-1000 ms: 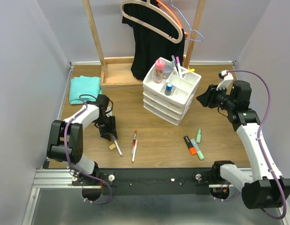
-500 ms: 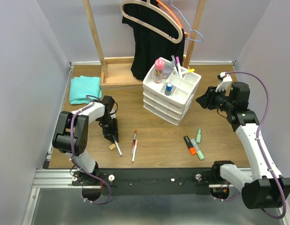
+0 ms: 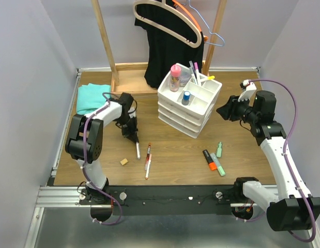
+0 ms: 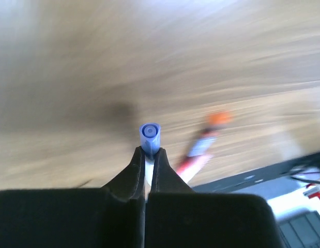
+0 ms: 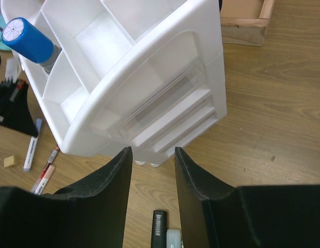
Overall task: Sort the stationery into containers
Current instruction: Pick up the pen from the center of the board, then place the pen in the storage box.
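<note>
As it pinches a blue-tipped pen [image 4: 150, 132], the left claw [image 4: 148, 152] points downward.

Legible txt: none, any view.
- Red pen [image 3: 148, 161]: red/white print on barrel, too small to read.
- Black cap [image 5: 160, 222]: faint marks on the side, unreadable.
- Blue cap [image 5: 26, 40]: ring of dots on top, no letters or nos.
- Left wrist view: blurred, nothing to read.
</note>
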Controlling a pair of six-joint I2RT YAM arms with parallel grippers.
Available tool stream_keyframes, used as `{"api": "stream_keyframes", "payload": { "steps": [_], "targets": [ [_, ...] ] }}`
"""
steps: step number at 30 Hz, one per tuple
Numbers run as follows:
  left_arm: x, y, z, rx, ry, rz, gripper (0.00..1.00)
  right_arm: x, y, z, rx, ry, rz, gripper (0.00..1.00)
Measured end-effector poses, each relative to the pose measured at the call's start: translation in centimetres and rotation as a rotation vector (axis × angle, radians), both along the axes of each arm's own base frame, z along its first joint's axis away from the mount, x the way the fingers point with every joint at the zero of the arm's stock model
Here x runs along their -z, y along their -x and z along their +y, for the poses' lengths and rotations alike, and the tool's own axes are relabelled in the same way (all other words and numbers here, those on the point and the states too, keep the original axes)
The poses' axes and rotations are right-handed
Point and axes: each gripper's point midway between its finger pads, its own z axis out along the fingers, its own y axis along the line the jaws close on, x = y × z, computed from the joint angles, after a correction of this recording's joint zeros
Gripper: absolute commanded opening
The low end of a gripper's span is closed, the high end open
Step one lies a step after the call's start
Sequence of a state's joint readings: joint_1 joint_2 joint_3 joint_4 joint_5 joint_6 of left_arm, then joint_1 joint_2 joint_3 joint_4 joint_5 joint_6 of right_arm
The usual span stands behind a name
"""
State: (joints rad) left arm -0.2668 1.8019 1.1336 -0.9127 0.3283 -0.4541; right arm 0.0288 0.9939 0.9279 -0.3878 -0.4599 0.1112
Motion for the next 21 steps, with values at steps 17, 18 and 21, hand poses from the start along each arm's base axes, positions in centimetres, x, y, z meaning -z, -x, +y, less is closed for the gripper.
{"api": "stream_keyframes", "payload": {
  "steps": [17,18,21],
  "targets": [
    [-23.9,-7.9,-9.6,0.291,0.572,-0.723,0.00,-2.9,-3.7,0.2,-0.032,0.028,-0.046,0.43],
    [-25.6,-7.8,-10.2,0.339,0.606,-0.779,0.00,-3.0,-3.7,0.2,-0.032,0.028,-0.047,0.43],
    [-31.0,-7.6,-12.4,0.497,0.715,-0.980,0.00,-2.9,-3.8,0.2,-0.034,0.034,-0.048,0.43]
  ]
}}
